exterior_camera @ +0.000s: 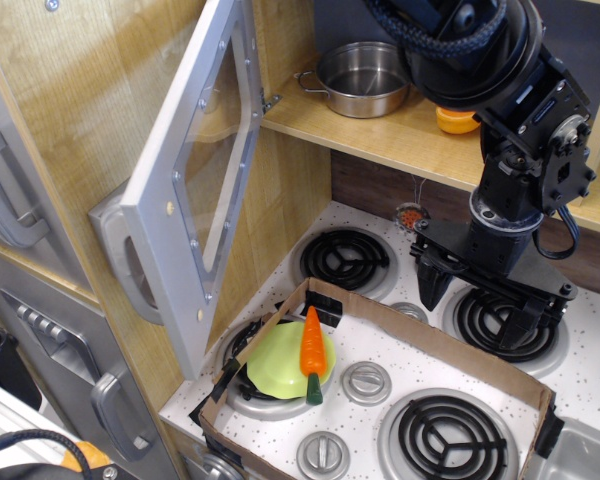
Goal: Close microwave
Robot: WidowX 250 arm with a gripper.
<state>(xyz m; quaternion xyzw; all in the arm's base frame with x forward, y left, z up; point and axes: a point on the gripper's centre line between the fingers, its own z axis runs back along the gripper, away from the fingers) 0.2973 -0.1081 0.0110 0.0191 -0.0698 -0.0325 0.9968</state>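
Microwave (310, 110) of light wood occupies the upper shelf, its grey door (195, 170) with clear window swung wide open toward the viewer, hinged at the right edge of the door as seen. The curved handle (120, 255) sits on the free edge, lower left. Inside the cavity stand a steel pot (365, 78) and an orange object (457, 121). Closing well probably calls for contact on the outer face near the free edge, far from the hinge, with a push that follows the door's arc until it seats. The gripper (475, 300) hangs over the stove top (420, 360), well apart from the door, pointing downward from a bent black arm (510, 110); its two fingers stand spread and hold nothing. Nearby, a cardboard frame (400, 325) surrounds a carrot (313, 350) lying on a green plate (280, 365).
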